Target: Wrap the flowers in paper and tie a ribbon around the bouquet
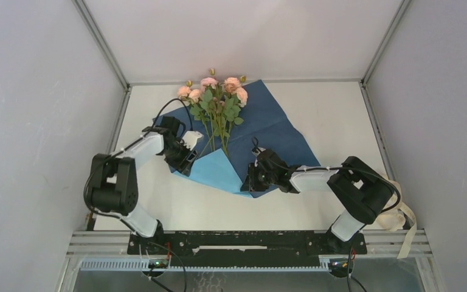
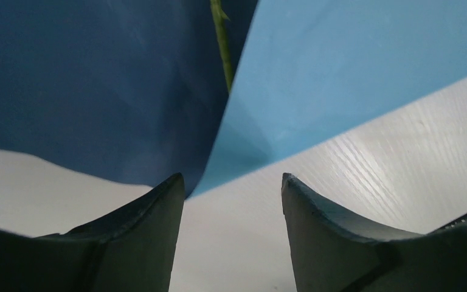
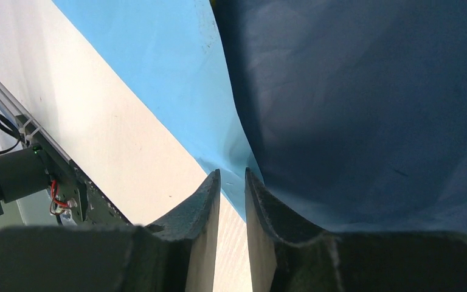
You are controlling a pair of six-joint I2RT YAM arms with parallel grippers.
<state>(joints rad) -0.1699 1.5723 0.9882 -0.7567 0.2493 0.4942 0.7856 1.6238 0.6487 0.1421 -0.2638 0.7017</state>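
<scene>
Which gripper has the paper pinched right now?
The right gripper: its jaws are nearly closed on the paper edge. The left gripper stands open beside the fold, with bare table between its fingers.

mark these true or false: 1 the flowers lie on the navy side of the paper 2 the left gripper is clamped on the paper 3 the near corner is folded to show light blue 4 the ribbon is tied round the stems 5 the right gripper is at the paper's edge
1. True: the flowers lie on the dark face of the paper.
2. False: the left gripper is open with bare table between its fingers, beside the paper's edge.
3. True: light blue shows at the near corner.
4. False: the ribbon hangs at the table's near right edge; the stems are bare.
5. True: the right gripper has its jaws nearly together at the fold; whether they pinch it is unclear.
</scene>
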